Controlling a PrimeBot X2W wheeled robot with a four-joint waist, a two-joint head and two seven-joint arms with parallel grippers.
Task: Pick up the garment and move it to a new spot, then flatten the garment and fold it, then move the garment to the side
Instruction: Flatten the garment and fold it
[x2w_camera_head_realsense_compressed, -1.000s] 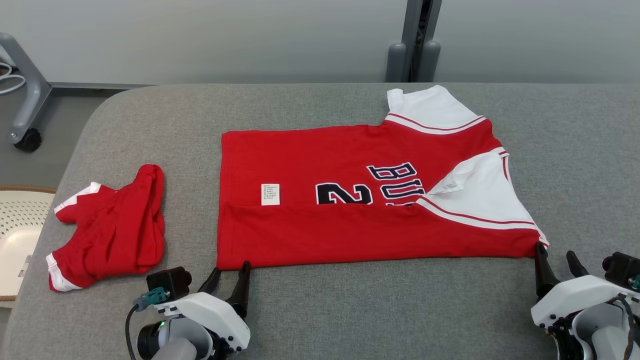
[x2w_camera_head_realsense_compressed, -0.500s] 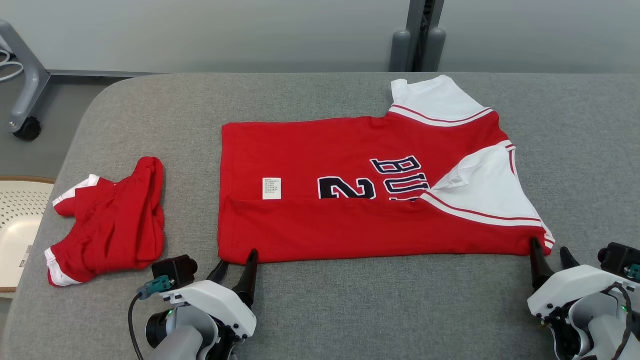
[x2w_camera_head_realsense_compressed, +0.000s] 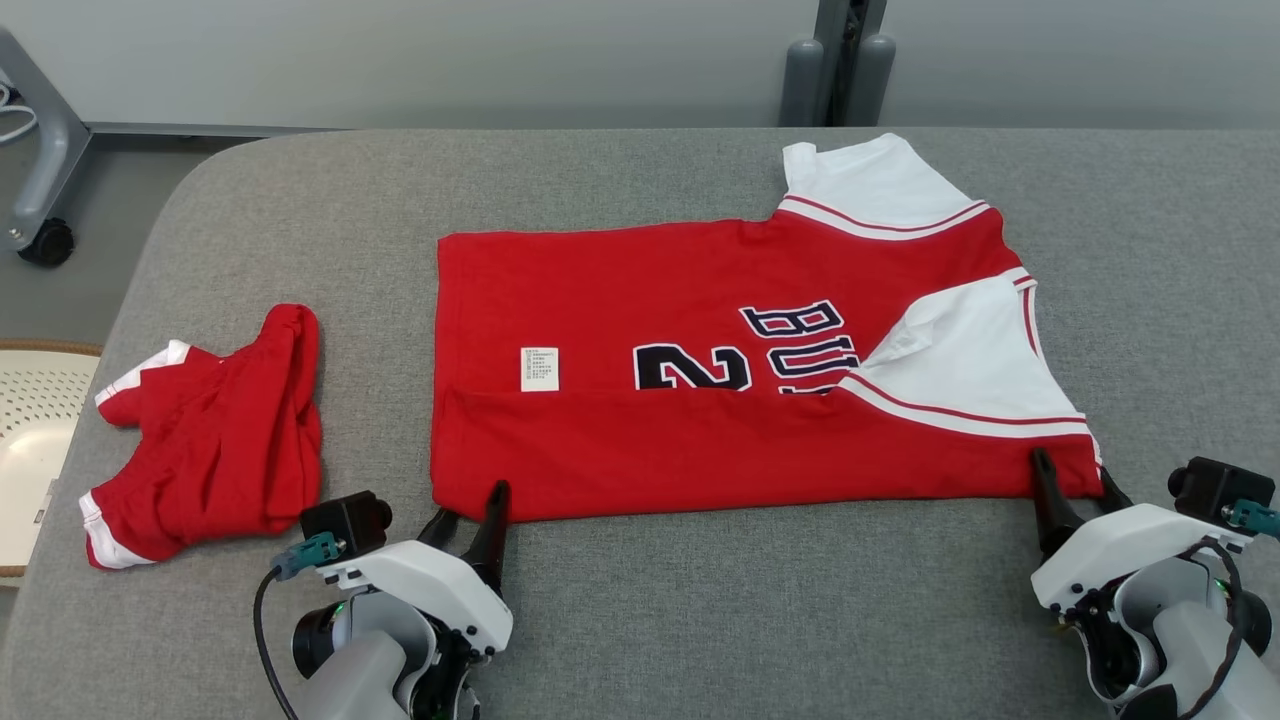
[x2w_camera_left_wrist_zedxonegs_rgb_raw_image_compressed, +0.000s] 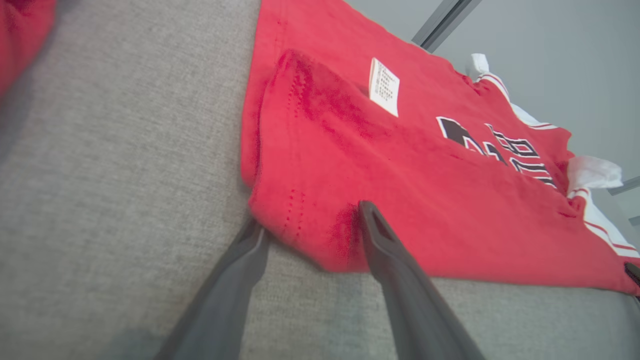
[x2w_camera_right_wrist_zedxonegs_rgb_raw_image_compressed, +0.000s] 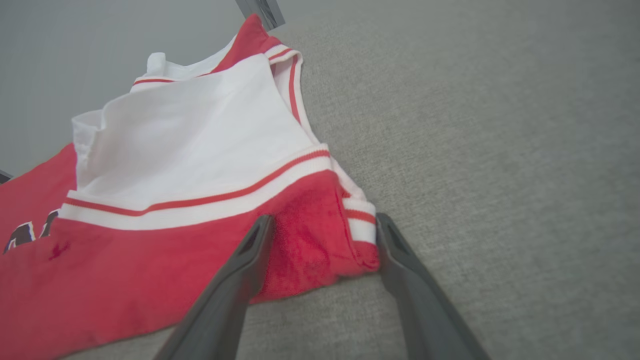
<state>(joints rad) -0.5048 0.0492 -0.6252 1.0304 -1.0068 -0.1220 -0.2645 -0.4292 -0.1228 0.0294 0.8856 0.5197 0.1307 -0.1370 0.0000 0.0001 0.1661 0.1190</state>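
I see left gripper (x2w_camera_head_realsense_compressed: 470, 503) and right gripper (x2w_camera_head_realsense_compressed: 1075, 468) spread, one astride each near corner of the red jersey (x2w_camera_head_realsense_compressed: 700, 330) — its length crosswise between them.

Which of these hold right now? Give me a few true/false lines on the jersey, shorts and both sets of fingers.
The jersey has its near edge folded over, half-covering the number: true.
The right fingers stand open astride its near right corner: true.
The left fingers are shut on the jersey: false; they stand open at its near left corner.
The shorts lie right of the jersey: false; they lie to its left, apart.
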